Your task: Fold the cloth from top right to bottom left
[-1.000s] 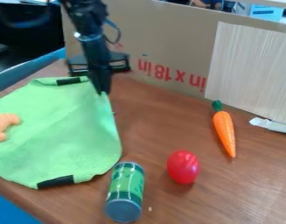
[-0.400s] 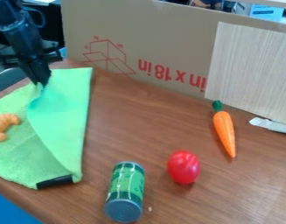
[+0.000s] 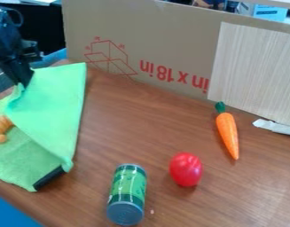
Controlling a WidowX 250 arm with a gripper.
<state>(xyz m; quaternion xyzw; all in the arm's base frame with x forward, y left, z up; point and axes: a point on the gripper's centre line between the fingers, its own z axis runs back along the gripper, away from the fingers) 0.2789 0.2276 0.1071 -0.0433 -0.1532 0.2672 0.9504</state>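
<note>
Black, the gripper is pinching a raised edge of the green cloth at the view's left. Below it, the cloth is lying partly doubled on the table, its near end bending beside a black strip. Folding well is probably calling for a low, slow pull toward bottom left, clearing the orange toy before releasing.

Black arm at the upper left edge, gripper tilted downward, fingers pressed together.
</note>
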